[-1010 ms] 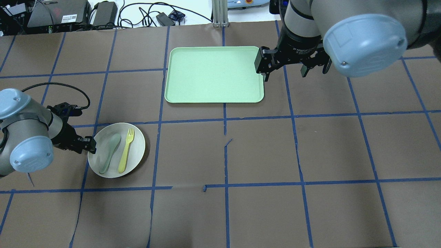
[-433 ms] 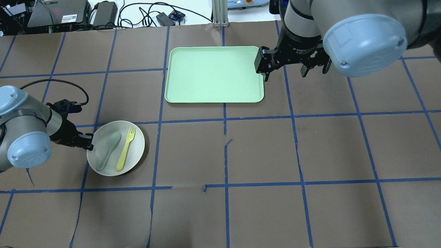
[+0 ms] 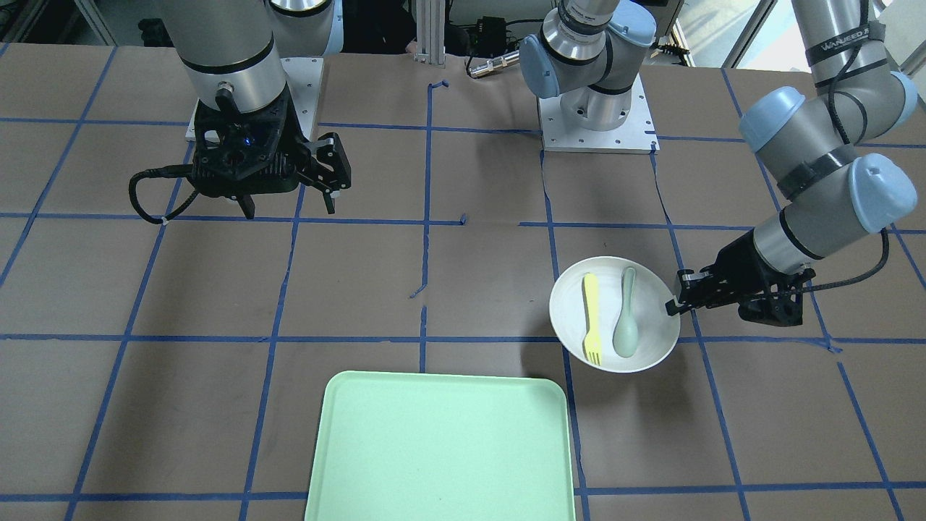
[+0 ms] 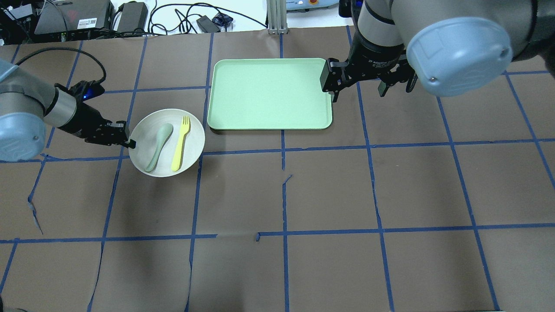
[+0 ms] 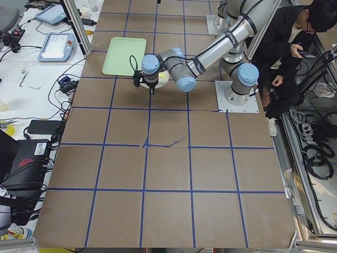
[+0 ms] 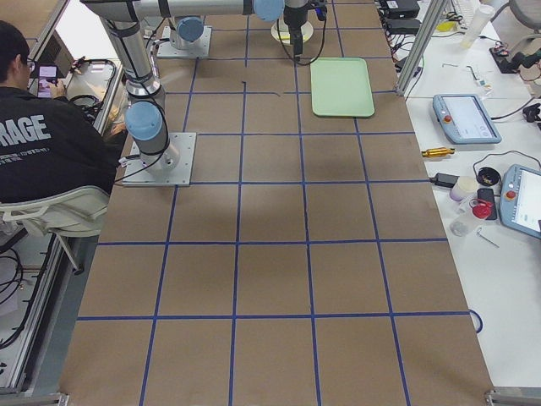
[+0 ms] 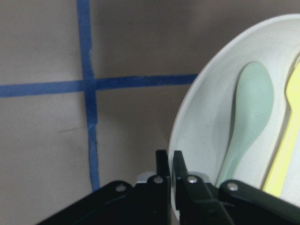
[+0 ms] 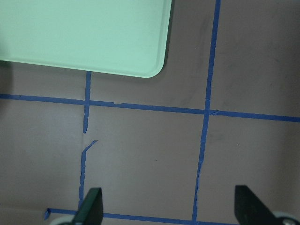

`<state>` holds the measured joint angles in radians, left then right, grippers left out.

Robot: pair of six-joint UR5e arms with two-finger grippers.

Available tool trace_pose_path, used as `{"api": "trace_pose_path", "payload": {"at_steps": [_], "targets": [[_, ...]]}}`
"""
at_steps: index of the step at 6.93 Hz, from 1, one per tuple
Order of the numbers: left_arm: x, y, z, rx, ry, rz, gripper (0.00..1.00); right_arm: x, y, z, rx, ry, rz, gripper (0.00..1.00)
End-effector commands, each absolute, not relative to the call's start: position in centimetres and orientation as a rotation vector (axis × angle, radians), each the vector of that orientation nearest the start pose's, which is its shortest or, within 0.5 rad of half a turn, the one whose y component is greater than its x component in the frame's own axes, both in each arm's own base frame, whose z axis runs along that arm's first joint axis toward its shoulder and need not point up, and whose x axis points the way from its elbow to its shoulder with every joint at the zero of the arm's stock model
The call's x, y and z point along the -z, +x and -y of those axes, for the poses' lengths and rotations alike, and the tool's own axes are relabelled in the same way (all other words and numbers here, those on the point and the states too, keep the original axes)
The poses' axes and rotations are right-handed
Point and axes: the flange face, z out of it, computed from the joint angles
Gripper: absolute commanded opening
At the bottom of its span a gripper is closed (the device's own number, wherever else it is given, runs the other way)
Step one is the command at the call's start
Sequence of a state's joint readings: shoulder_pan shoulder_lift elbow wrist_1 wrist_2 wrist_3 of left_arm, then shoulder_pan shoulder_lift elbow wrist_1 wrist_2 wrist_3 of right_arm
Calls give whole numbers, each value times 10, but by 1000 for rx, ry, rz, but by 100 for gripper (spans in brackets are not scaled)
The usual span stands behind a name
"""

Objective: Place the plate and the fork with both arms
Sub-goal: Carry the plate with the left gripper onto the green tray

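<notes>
The white plate (image 4: 190,143) is held off the table, left of the green tray. It carries the pale yellow fork (image 4: 180,145) and a grey-green spoon (image 4: 158,146). My left gripper (image 4: 130,142) is shut on the plate's left rim; the left wrist view shows the fingers (image 7: 164,173) pinching the rim of the plate (image 7: 206,122). In the front view the plate (image 3: 571,318) with the fork (image 3: 591,316) casts a shadow below it, and the left gripper (image 3: 673,304) grips its edge. My right gripper (image 4: 357,86) is open and empty, hovering just right of the tray.
The pale green rectangular tray (image 4: 269,93) lies at the table's far middle and also shows in the front view (image 3: 441,449) and the right wrist view (image 8: 84,33). Cables and boxes lie beyond the far edge. An operator sits behind the robot in the side views.
My left gripper has lifted the plate with fork and spoon and carried it away from the robot and rightward, towards the tray. The right arm has not moved.
</notes>
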<state>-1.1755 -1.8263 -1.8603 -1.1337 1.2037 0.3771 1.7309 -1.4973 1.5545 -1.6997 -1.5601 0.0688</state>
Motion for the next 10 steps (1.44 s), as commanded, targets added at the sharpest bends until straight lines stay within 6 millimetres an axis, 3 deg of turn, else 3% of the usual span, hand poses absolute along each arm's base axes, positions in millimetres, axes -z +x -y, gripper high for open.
{"api": "trace_pose_path", "payload": {"at_steps": [1,3,4,5,7,8,9,10], "targets": [[-264,-59,634,147,-159,-3577,0,-471,218,501,108,-144,-3118,100],[-245,-129,705,116,-236,-3562,0,-470,217,501,103,-139,-3118,100],[-228,-154,724,99,-203,-3519,0,-470,217,501,103,-142,-3118,100],[-208,-174,730,65,-172,-3484,0,-470,217,501,103,-142,-3118,100],[-195,-188,736,70,-169,-3473,0,-471,218,501,107,-142,-3118,100],[-195,-187,737,106,-172,-3440,40,-471,217,501,110,-142,-3118,100],[-201,-188,730,202,-127,-3439,99,-472,218,501,112,-147,-3117,100],[-211,-184,717,211,-128,-3424,100,-472,217,502,112,-144,-3117,100]]}}
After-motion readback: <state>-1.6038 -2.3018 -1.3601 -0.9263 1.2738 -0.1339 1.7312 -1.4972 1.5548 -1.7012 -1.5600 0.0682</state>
